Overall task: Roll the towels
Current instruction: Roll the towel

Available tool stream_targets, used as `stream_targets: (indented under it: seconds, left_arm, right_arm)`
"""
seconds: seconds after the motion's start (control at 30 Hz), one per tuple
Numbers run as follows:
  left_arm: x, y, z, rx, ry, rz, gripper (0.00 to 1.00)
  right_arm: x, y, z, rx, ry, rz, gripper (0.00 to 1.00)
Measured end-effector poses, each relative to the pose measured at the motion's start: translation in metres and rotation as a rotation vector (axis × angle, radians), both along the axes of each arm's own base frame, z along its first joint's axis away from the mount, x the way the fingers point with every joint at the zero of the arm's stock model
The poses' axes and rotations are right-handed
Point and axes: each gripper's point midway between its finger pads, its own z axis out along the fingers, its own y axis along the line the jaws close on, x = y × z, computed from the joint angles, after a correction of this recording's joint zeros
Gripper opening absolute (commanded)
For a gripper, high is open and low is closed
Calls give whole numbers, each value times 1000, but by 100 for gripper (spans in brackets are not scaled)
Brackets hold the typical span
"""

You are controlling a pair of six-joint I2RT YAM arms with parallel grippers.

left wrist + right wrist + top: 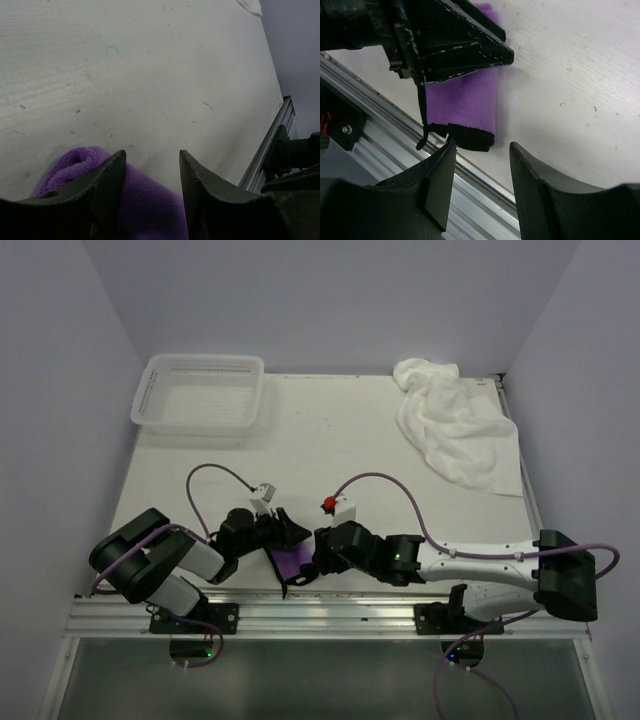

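Note:
The small purple towel (292, 561) with dark trim lies folded or partly rolled at the table's near edge, between my two grippers. My left gripper (152, 152) sits over it with its jaws apart; the purple cloth (75, 165) shows a rolled end under the left finger, and bare table shows between the tips. In the right wrist view the left arm's fingers (455, 45) rest across the purple towel (465, 102). My right gripper (482, 145) is open just short of the towel's trimmed end, holding nothing. The large white towel (455, 425) lies crumpled at the back right.
A white mesh basket (197, 395) stands at the back left. An aluminium rail (330, 612) runs along the near edge right beside the purple towel. Both arms' cables loop over the middle of the table. Walls close in the left, back and right.

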Motion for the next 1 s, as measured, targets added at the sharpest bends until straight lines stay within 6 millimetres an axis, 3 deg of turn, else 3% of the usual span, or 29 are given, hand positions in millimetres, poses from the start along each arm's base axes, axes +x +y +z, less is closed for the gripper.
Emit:
stream_targets:
  seconds: [0.1, 0.27, 0.5, 0.7, 0.87, 0.97, 1.0]
  left_arm:
    - [0, 1, 0, 3, -2, 5, 52]
    - [-1, 2, 0, 5, -3, 10, 52]
    - [-3, 4, 1, 9, -4, 15, 52]
    - [-4, 5, 0, 14, -2, 20, 52]
    - [-4, 6, 0, 16, -2, 21, 52]
    - [-4, 6, 0, 17, 0, 22, 53]
    - [-4, 6, 1, 17, -1, 23, 53]
  right_arm:
    - [3, 2, -14, 56, 83, -42, 51]
    - [0, 22, -19, 175, 171, -53, 52]
    - [6, 22, -54, 157, 239, -112, 52]
    - [11, 25, -66, 177, 273, -125, 52]
    - [6, 34, -80, 185, 322, -103, 45]
    - [4, 37, -80, 191, 328, -95, 37]
    - [3, 38, -81, 190, 328, -93, 30]
